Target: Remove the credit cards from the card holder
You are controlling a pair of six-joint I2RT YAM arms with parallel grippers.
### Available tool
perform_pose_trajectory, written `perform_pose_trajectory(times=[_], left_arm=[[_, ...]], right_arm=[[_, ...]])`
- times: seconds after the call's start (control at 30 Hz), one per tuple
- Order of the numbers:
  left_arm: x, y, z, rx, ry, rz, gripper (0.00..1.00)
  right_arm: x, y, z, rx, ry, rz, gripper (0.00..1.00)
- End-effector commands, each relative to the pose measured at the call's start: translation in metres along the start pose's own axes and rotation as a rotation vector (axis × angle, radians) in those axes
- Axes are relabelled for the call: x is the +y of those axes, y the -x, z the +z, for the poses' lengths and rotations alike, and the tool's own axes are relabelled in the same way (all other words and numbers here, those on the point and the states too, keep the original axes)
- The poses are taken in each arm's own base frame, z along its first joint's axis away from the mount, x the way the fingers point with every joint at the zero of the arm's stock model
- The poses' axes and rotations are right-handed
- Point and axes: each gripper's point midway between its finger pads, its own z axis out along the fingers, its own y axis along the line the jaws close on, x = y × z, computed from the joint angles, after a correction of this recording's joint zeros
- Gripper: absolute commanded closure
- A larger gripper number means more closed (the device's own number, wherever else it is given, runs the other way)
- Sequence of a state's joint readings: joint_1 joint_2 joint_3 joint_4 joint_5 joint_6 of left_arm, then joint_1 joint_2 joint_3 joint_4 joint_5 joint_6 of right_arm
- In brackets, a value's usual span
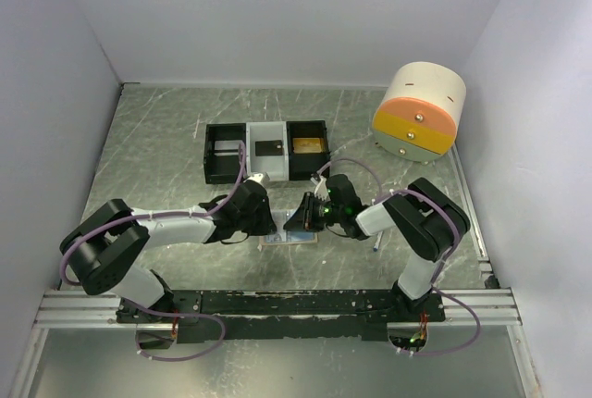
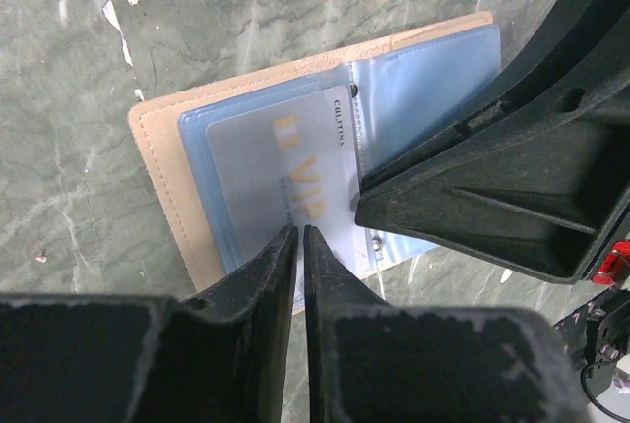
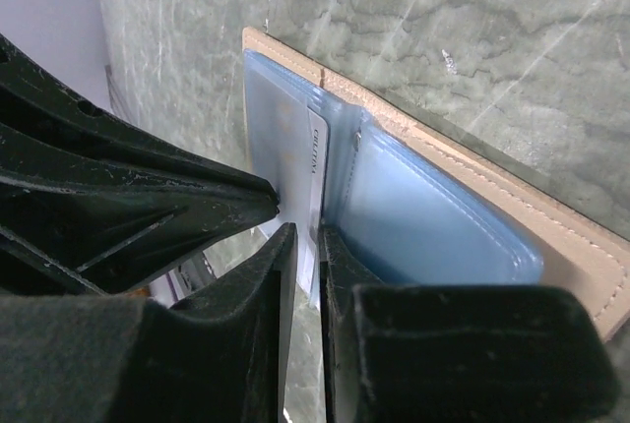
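From above, your card holder lies open on the table between the arms. Left wrist: the jaws of the left gripper are clenched to a slit at its near edge. Right wrist: the jaws of the right gripper are closing on the edge of a card.

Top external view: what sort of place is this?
Probably a robot test cell: two arms bolted to a rail, plain white walls closing in the marbled table, and props like the tray and card holder.
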State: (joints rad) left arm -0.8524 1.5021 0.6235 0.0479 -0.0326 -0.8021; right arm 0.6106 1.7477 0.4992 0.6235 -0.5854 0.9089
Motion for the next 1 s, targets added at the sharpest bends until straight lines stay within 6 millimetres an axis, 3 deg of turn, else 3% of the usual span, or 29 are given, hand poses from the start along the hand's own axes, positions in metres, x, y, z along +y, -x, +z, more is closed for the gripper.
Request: perform_pose_trajectory(times=[0.0,0.2,0.37,0.77,0.97], left_arm=[[0.022,-0.019,0.003,0.054,0.074,0.027,0.80],[0.026,-0.009,-0.007,0.005,0.108,0.015,0.72],[0.025,0.003,-0.010,-0.043,0.116,0.028,0.57],[0.028,-0.018,0.001,0.045,0.119,0.045,0.75],[0.030,-0.024,-0.002,0.049,0.113,0.041,0.77]], right_arm=[[0.007,0.001,0.003,0.008,0.021,-0.009,0.85],[-0.020,0.011,0.000,-0.055,-0.147,0.002,0.95],[-0.024,0.007,-0.001,-0.049,-0.152,0.019,0.94],[-0.006,0.008,0.001,-0.043,-0.063,0.030,0.83],[0.002,0.014,0.004,-0.057,-0.030,0.025,0.90]])
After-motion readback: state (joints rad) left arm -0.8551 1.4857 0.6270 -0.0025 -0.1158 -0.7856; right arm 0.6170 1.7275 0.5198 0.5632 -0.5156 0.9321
